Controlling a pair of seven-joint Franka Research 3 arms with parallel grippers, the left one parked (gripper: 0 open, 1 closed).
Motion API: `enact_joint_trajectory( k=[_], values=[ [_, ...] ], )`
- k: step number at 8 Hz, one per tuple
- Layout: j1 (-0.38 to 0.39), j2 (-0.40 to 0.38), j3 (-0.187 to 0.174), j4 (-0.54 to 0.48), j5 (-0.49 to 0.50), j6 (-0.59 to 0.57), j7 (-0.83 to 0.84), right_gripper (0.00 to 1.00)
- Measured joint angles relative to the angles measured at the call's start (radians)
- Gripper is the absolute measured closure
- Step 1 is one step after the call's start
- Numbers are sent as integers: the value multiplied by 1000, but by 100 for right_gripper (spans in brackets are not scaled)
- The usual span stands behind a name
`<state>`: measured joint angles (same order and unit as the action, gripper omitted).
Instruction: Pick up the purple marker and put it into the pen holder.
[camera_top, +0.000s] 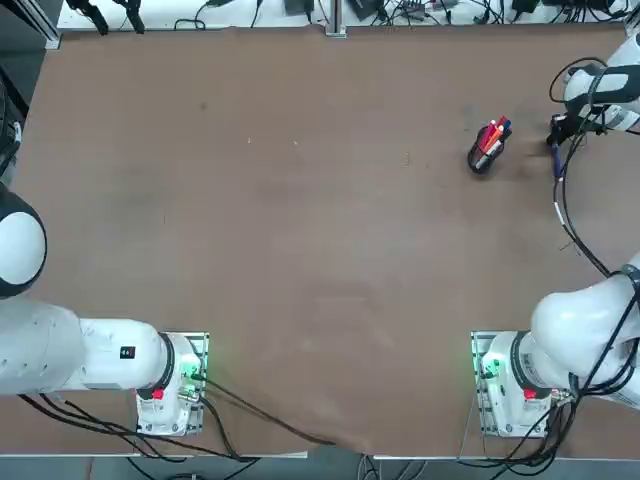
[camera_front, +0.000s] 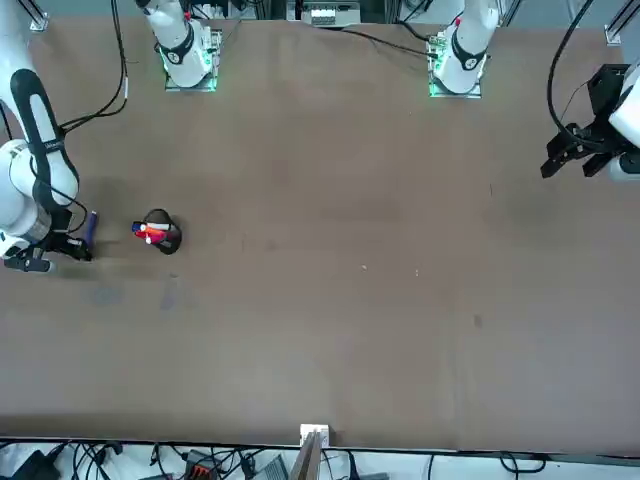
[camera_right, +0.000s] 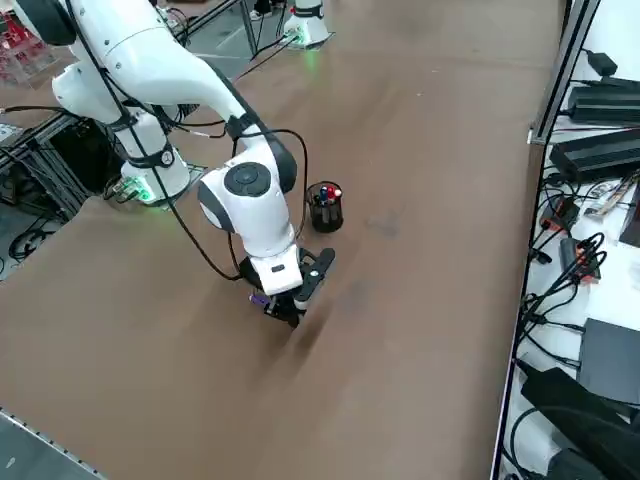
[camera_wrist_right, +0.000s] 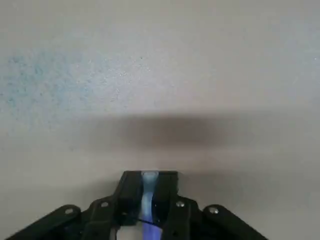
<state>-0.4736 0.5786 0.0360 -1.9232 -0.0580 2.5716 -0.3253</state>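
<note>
The black pen holder (camera_top: 484, 150) stands on the brown table with red, orange and blue pens in it; it also shows in the front view (camera_front: 160, 233) and the right side view (camera_right: 325, 207). My right gripper (camera_top: 556, 140) hangs low over the table just to the holder's right, a short gap away. It is shut on the purple marker (camera_wrist_right: 149, 192), whose pale end shows between the black fingers (camera_wrist_right: 129, 187). The marker's purple body sticks out beside the gripper (camera_front: 75, 245) as a short stick (camera_front: 91, 225). From the right side, a bit of purple marker (camera_right: 259, 298) peeks out at the gripper (camera_right: 285, 312).
The table's right edge (camera_top: 632, 200) is well beyond the gripper. A black cable (camera_top: 570, 215) trails from the wrist back over the table to the arm. Cables and power bricks (camera_right: 600, 100) lie on a shelf beyond the far edge.
</note>
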Motion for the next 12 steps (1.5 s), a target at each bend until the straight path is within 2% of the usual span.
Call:
enact_joint_trajectory(
  k=[3, 5, 8, 10, 12],
  values=[
    [0, -22, 0, 14, 0, -34, 1, 85],
    [7, -131, 4, 46, 0, -172, 54, 85],
    [82, -315, 13, 54, -1, -324, 264, 85],
    [103, -370, 13, 57, -21, -370, 383, 85],
    [146, -389, 14, 89, -123, -432, 537, 85]
  ],
)
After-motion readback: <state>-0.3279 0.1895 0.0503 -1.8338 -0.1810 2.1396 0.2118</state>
